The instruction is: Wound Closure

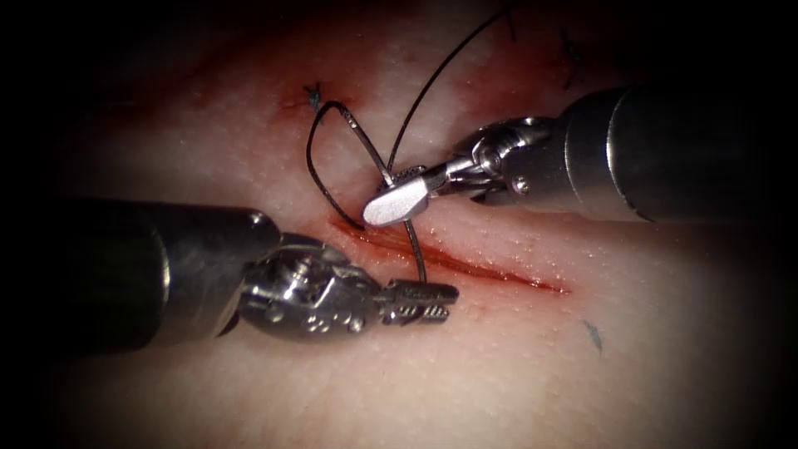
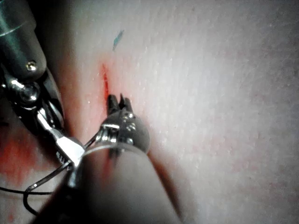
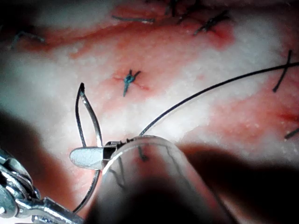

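The tissue (image 1: 515, 366) takes up most of the endoscope view, pale and wet, with the cut (image 1: 465, 264) running as a red slit from near the centre down toward the right, red fluid (image 1: 391, 239) pooled along its left end. An earlier stitch knot (image 1: 314, 96) sits above and to the left of the cut, and short cut ends of thread (image 1: 593, 334) lie below it on the right. The right tool (image 1: 399, 204) comes in from the right and its jaws are pressed together on the needle (image 1: 397, 195), pinching it around mid-curve. The needle's long axis runs steeply: one end rises up and left toward the knot, the other drops down across the cut to a tip (image 1: 423, 278) just above the left tool (image 1: 424, 301). Whether that tip touches the tissue I cannot tell; most of the needle stands clear of it. The left tool lies along the near side of the cut, its jaws slightly spread and holding nothing, directly beneath the lower end of the needle and nearer to it than anything else. The thread (image 1: 440, 75) arcs from the needle up and right, with a loop (image 1: 312, 166) hanging on the left.
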`<state>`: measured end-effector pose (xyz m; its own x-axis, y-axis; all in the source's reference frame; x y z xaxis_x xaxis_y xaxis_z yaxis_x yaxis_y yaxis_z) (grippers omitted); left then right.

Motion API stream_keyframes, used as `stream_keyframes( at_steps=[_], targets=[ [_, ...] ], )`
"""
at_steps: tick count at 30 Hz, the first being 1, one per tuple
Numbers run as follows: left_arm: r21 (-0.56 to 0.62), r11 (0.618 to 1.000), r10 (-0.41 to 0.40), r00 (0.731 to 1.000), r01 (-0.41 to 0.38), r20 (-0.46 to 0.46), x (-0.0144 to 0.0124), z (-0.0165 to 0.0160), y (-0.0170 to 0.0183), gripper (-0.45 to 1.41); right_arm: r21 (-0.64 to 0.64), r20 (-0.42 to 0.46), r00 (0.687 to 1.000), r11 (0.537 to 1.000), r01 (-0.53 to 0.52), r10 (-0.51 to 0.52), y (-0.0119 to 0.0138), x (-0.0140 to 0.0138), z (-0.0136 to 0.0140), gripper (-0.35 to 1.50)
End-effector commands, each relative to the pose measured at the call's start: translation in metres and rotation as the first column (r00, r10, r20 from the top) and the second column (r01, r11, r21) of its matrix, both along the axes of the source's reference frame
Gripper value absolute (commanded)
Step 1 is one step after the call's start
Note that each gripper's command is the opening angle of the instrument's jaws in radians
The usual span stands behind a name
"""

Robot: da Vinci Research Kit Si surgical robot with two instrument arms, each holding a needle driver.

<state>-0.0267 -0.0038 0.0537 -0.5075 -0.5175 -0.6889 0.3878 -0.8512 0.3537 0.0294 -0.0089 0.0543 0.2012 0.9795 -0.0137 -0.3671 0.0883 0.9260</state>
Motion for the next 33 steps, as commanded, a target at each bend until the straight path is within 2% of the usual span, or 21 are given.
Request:
stream_keyframes(
  at_steps=[1,5,6,8,10,11,13,14,19,20,22,23,26,28,30,33],
  targets=[
    [0.002,1.000,0.002,1.000,-0.002,-0.001,-0.0006,0.0006,-0.0003,-0.45,-0.007,0.025,1.000,1.000,-0.010,0.010,0.0000,0.0007,0.0006,-0.35],
    [0.010,1.000,0.024,0.999,-0.024,-0.024,-0.0005,0.0006,-0.0007,-0.45,-0.020,0.096,0.994,0.998,-0.055,0.057,0.0007,0.0003,0.0007,-0.35],
    [0.035,0.998,0.059,0.998,-0.058,-0.012,-0.0005,0.0006,-0.0010,-0.43,-0.023,0.101,0.993,0.998,-0.065,0.067,0.0010,0.0000,0.0007,-0.35],
    [0.044,0.997,0.068,0.998,-0.068,0.001,-0.0002,0.0005,-0.0009,0.37,-0.027,0.101,0.992,0.997,-0.077,0.080,0.0013,-0.0004,0.0008,-0.35],
    [0.068,0.997,0.019,0.999,-0.021,0.032,0.0001,0.0003,-0.0006,0.84,-0.030,0.089,0.992,0.996,-0.090,0.092,0.0014,-0.0009,0.0010,-0.35],
    [0.095,0.995,-0.024,0.998,0.019,0.053,0.0003,0.0002,-0.0005,0.96,-0.032,0.083,0.992,0.995,-0.096,0.098,0.0014,-0.0011,0.0011,-0.35],
    [0.116,0.991,-0.080,0.991,0.068,0.105,0.0010,-0.0001,-0.0002,1.03,-0.037,0.072,0.991,0.993,-0.113,0.115,0.0015,-0.0017,0.0012,-0.35],
    [0.164,0.979,-0.139,0.981,0.117,0.134,0.0017,-0.0005,0.0001,1.10,-0.048,0.062,0.987,0.989,-0.143,0.146,0.0015,-0.0024,0.0013,-0.35],
    [0.306,0.930,-0.258,0.954,0.204,0.150,0.0035,-0.0011,0.0010,1.23,-0.092,0.020,0.969,0.965,-0.244,0.247,0.0021,-0.0042,0.0016,-0.35],
    [0.408,0.879,-0.329,0.934,0.247,0.143,0.0044,-0.0011,0.0014,0.74,-0.112,0.002,0.960,0.954,-0.277,0.279,0.0022,-0.0048,0.0016,-0.35],
    [0.499,0.829,-0.363,0.921,0.252,0.137,0.0053,-0.0006,0.0018,-0.20,-0.137,-0.024,0.950,0.941,-0.311,0.311,0.0022,-0.0052,0.0017,-0.35],
    [0.546,0.800,-0.374,0.919,0.249,0.129,0.0056,-0.0003,0.0020,-0.45,-0.151,-0.031,0.946,0.935,-0.322,0.322,0.0022,-0.0054,0.0016,-0.35],
    [0.638,0.734,-0.390,0.913,0.232,0.117,0.0066,0.0009,0.0028,-0.45,-0.176,-0.063,0.932,0.915,-0.362,0.357,0.0021,-0.0057,0.0016,-0.35],
    [0.668,0.707,-0.402,0.909,0.233,0.108,0.0070,0.0018,0.0032,-0.45,-0.201,-0.070,0.925,0.903,-0.379,0.373,0.0020,-0.0059,0.0015,-0.35],
    [0.660,0.710,-0.407,0.908,0.245,0.102,0.0073,0.0029,0.0037,-0.45,-0.214,-0.071,0.920,0.895,-0.391,0.385,0.0021,-0.0062,0.0014,-0.35],
    [0.669,0.698,-0.376,0.926,0.256,0.038,0.0074,0.0044,0.0041,-0.45,-0.230,-0.066,0.910,0.881,-0.413,0.409,0.0020,-0.0067,0.0013,-0.35]
  ],
)
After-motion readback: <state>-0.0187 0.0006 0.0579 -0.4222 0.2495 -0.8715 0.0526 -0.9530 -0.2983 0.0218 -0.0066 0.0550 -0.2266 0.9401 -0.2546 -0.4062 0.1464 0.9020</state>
